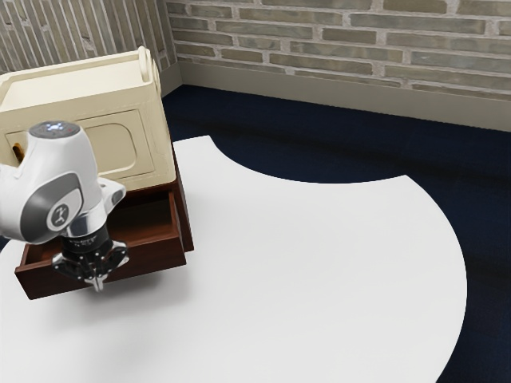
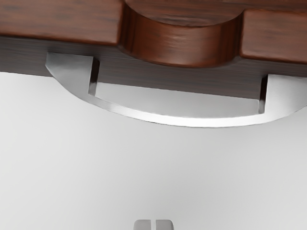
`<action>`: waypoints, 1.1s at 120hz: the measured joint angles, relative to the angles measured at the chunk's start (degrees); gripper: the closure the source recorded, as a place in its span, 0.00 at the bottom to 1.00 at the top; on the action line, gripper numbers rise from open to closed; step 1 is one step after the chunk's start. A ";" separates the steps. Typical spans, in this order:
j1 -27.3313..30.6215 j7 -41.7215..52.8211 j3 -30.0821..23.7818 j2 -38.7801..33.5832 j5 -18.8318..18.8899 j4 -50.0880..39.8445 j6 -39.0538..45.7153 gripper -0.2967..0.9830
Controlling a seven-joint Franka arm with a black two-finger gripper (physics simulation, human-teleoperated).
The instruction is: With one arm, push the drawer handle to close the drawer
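Handle (image 2: pixel 177 121) on the pulled-out drawer (image 1: pixel 152 257) curves out toward our gripper (image 1: pixel 97 285), near but apart from our fingers (image 2: pixel 164 225), which we hold pressed together above the white table (image 1: pixel 319 279).

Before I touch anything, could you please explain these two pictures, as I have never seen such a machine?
The machine is a single white robot arm ending in a black claw. The exterior view is taken from beside the arm. On the white table stands dark wooden furniture with an open drawer; a cream cabinet sits above it. The wrist view comes from a camera on the arm's hand, looking at the drawer's curved metal handle. The claw's fingertips are practically together with nothing between them, so nothing is held.
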 joint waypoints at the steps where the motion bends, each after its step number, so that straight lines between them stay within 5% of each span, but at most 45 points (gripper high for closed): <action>1: 0.01 0.00 0.01 0.10 0.11 0.00 0.13 0.85; 85: 4.38 -0.22 0.05 7.85 6.13 0.76 14.82 0.85; 132: 6.55 -0.30 0.87 12.40 15.83 1.71 22.08 0.85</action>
